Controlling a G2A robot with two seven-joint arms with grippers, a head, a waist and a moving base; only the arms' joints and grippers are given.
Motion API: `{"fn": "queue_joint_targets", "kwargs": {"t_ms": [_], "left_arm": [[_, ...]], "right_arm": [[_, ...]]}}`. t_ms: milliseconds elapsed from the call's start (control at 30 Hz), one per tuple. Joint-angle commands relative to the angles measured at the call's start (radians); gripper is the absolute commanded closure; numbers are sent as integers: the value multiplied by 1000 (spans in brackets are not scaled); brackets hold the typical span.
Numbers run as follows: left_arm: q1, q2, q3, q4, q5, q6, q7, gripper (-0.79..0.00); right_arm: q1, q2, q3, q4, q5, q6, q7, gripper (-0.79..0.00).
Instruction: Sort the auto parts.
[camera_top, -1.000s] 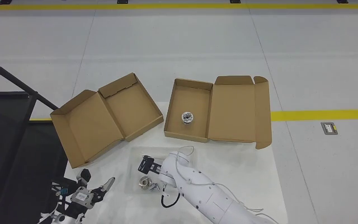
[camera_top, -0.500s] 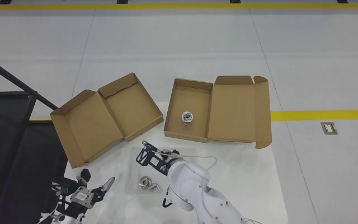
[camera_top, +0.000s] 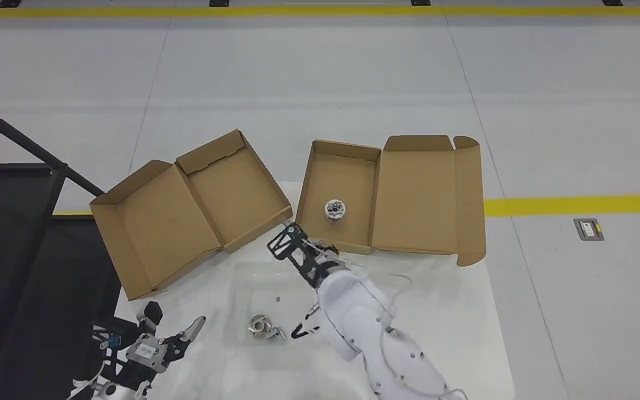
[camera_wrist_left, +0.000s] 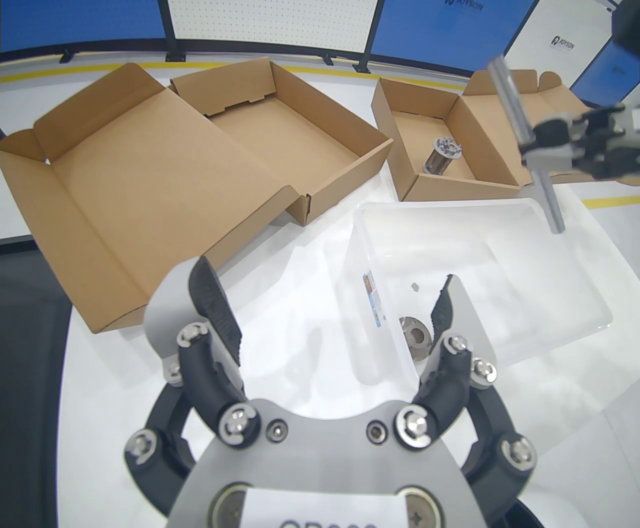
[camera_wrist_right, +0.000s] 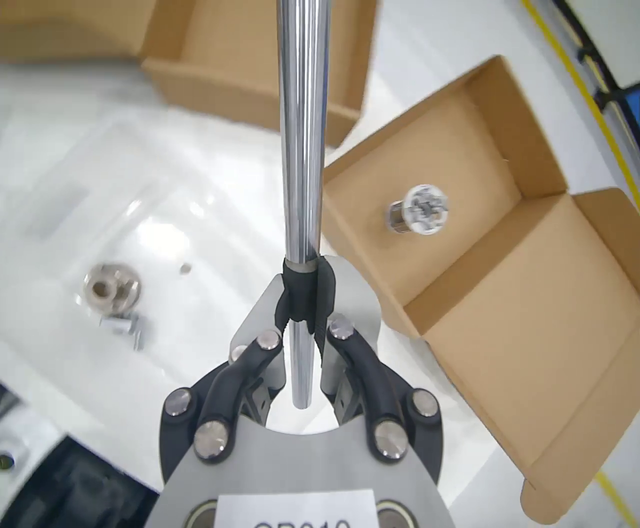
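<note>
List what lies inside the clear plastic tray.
A round metal flanged hub, a small metal cylinder beside it, and a tiny loose bit. From above, the right arm covers part of the tray floor.

Right gripper (camera_top: 283, 239) beside box (camera_top: 350, 176), part (camera_top: 335, 209) inside

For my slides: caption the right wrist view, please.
Jaws shut on a chrome rod; beyond, the clear tray and a cardboard box holding one part.
</note>
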Motion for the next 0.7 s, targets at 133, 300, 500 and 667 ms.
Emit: {"fn": "queue_joint_targets", "kwargs": {"t_ms": [133, 300, 500, 667], "left_arm": [[0, 0, 0, 0, 0, 0, 0, -785], [0, 0, 0, 0, 0, 0, 0, -785], [0, 0, 0, 0, 0, 0, 0, -785], [0, 0, 0, 0, 0, 0, 0, -785]], "right_arm": [[40, 1, 138, 99, 55, 163, -327, 0], [167, -16, 220, 309, 252, 203, -489, 0], [326, -29, 297, 647, 483, 110, -629, 0], [326, -29, 297, 647, 483, 110, -629, 0]]}}
